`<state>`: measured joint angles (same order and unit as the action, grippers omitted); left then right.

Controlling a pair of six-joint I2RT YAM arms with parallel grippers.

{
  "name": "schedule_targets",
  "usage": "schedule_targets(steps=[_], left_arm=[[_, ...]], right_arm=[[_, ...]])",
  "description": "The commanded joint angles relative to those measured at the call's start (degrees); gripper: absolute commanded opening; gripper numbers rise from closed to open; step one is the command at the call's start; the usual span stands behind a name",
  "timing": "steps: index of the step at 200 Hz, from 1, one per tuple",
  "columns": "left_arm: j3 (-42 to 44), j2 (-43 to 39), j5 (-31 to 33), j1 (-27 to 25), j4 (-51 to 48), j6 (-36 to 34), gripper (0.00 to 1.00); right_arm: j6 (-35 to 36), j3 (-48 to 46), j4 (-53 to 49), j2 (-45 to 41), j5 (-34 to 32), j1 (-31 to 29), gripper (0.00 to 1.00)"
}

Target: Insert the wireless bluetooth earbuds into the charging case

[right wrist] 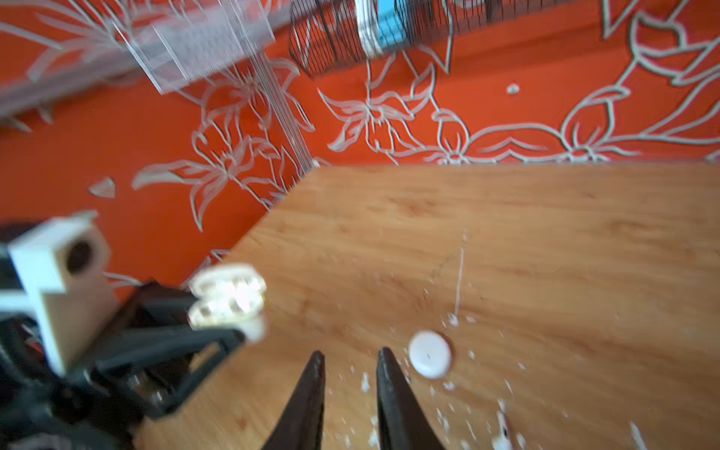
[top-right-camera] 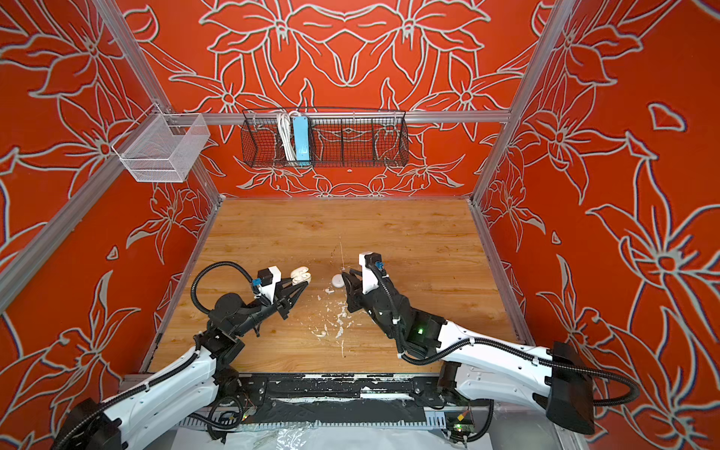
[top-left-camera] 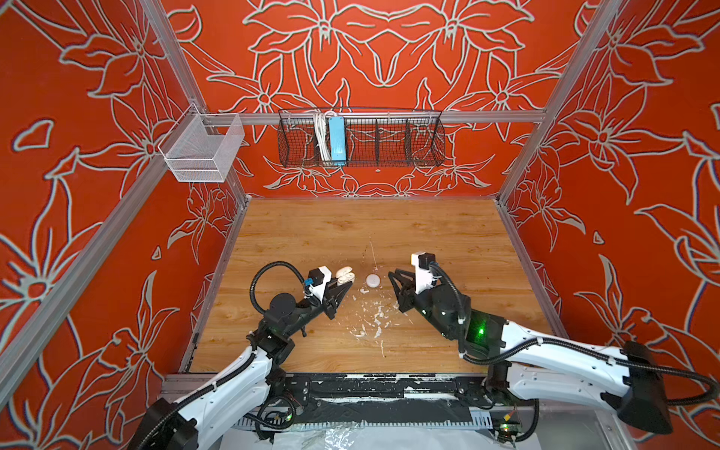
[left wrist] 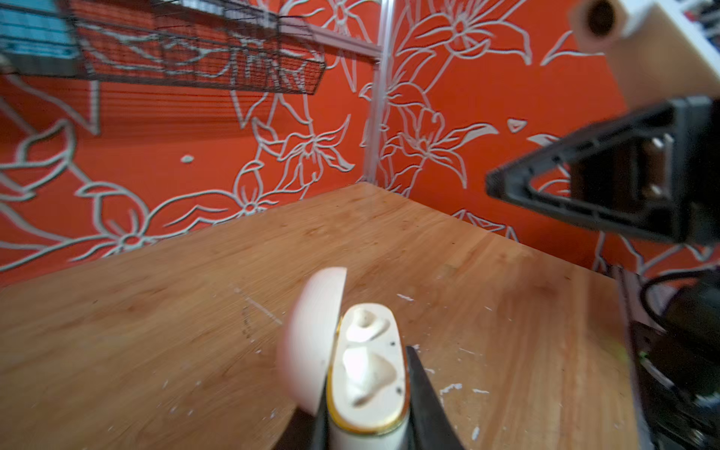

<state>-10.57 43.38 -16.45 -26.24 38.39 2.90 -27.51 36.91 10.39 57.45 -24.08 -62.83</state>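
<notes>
My left gripper (top-left-camera: 348,283) (top-right-camera: 304,284) (left wrist: 368,374) is shut on the white charging case (top-left-camera: 345,277) (top-right-camera: 300,275) (left wrist: 370,417), held above the table with its lid (left wrist: 311,343) swung open. A white earbud (left wrist: 370,370) sits in the nearer socket. What fills the farther socket I cannot tell. My right gripper (top-left-camera: 392,274) (top-right-camera: 345,272) (right wrist: 350,352) hovers just right of the case, open, with nothing between its fingers. A small white earbud with a dark dot (right wrist: 502,432) (top-left-camera: 360,333) lies on the table among white flecks, nearer the front.
A round white disc (top-left-camera: 373,280) (top-right-camera: 337,280) (right wrist: 430,353) lies on the wooden table (top-left-camera: 428,233) between the two grippers. White paint flecks (top-left-camera: 376,315) are scattered in front of it. A black wire basket (top-left-camera: 362,140) hangs on the back rail and a white mesh basket (top-left-camera: 202,148) on the left rail.
</notes>
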Motion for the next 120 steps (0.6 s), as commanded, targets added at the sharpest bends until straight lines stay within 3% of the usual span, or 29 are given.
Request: schedule_targets(steps=[1, 24, 50, 120], left_arm=[[-0.9, -0.7, 11.3, 0.3, -3.7, 2.9, 0.0], [-0.7, -0.6, 10.8, 0.7, -3.2, 2.6, 0.0], [-1.3, -1.3, 8.8, 0.7, -4.3, 1.7, 0.0], [-1.3, -2.3, 8.4, 0.6, -4.6, 1.4, 0.0]], right_arm=[[-4.0, 0.9, -11.2, 2.4, 4.0, -0.1, 0.28], [-10.0, 0.2, -14.3, 6.5, 8.0, -1.4, 0.31], [-14.8, 1.6, -17.3, 12.1, 5.0, -6.4, 0.36], [-15.3, 10.8, -18.7, 28.9, 5.3, -14.2, 0.41]])
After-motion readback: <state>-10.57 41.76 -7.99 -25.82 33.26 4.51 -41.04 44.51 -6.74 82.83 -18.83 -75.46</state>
